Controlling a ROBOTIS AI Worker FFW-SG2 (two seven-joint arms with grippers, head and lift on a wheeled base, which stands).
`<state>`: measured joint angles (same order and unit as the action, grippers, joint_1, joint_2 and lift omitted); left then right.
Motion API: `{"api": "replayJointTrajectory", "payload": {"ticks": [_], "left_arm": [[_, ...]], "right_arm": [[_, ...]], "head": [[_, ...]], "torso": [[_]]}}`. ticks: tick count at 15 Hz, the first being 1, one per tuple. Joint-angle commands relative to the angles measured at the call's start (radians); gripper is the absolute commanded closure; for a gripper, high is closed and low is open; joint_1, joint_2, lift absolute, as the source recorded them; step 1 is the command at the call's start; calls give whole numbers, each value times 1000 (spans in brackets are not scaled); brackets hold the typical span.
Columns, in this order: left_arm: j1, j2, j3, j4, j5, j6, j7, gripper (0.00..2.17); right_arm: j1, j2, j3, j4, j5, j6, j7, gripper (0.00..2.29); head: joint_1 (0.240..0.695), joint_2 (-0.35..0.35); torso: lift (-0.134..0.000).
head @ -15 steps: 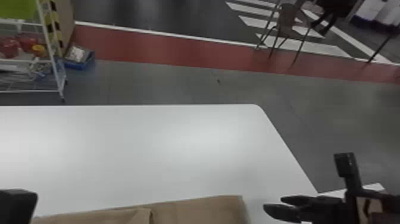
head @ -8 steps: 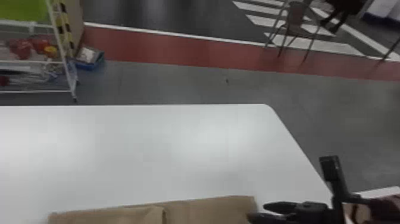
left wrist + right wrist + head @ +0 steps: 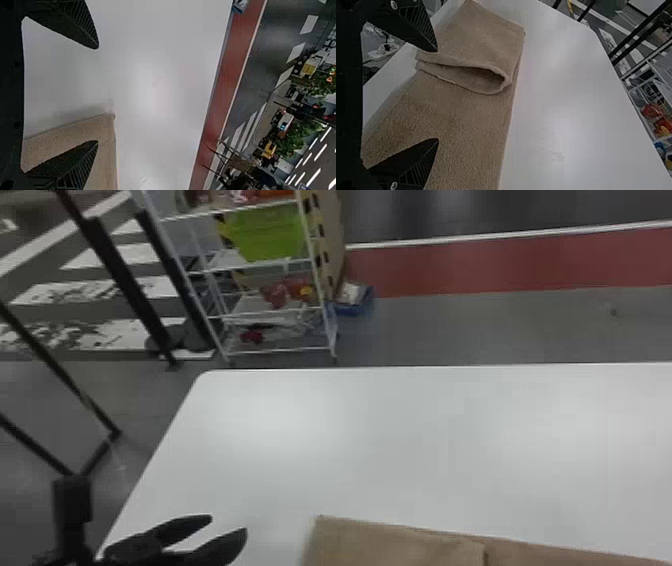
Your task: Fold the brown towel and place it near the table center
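Observation:
At the lower left of the head view my left gripper (image 3: pixel 228 524) stands open beside the left end of the brown towel (image 3: pixel 385 542), apart from it. The left wrist view has the open left gripper (image 3: pixel 97 95) with one finger over a corner of the towel (image 3: pixel 107 138) and the other over bare table. In the right wrist view the right gripper (image 3: pixel 438 95) is open above the towel (image 3: pixel 466 114), nothing held. One end of the towel is folded back over itself, its edge forming a raised, gaping loop.
The white table (image 3: pixel 380 440) extends beyond the towel, with its far left corner in the head view. A wire shelf (image 3: pixel 260 310) with a green bin (image 3: pixel 270 232) stands behind it; dark metal poles (image 3: pixel 120 280) are at the left.
The head view has swung to the left, bringing the table's left corner and my left gripper into it. Before that, the right gripper shifted slightly leftward in that view.

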<state>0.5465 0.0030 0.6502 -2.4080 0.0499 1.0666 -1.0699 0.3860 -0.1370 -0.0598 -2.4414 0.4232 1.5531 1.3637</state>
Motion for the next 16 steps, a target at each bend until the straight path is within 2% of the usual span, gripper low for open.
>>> {"api": "replayJointTrajectory", "payload": {"ticks": [1, 3, 5, 10, 12, 16], "left_arm": [[0, -6, 13, 26, 12, -12, -1, 26], [1, -6, 13, 30, 12, -12, 1, 26], [-5, -6, 17, 30, 10, -12, 1, 26], [-23, -6, 43, 41, 1, -12, 1, 26], [-48, -6, 55, 64, -5, -15, 1, 26], [-60, -6, 72, 76, 5, -18, -19, 26]], "right_arm": [[-61, 14, 100, 1, 43, 19, 3, 76], [-107, 27, 152, 12, 77, 19, 3, 76], [-154, 25, 201, 28, 117, 19, 3, 76], [-191, 2, 225, 44, 132, 19, 3, 76], [-188, -18, 247, 51, 132, 19, 3, 76], [-165, -21, 307, 61, 164, 19, 3, 76]], "head": [[695, 343], [695, 350], [695, 350], [695, 350], [695, 350], [695, 350]], "torso": [[-122], [-122], [-122], [-122], [-122], [-122]]}}
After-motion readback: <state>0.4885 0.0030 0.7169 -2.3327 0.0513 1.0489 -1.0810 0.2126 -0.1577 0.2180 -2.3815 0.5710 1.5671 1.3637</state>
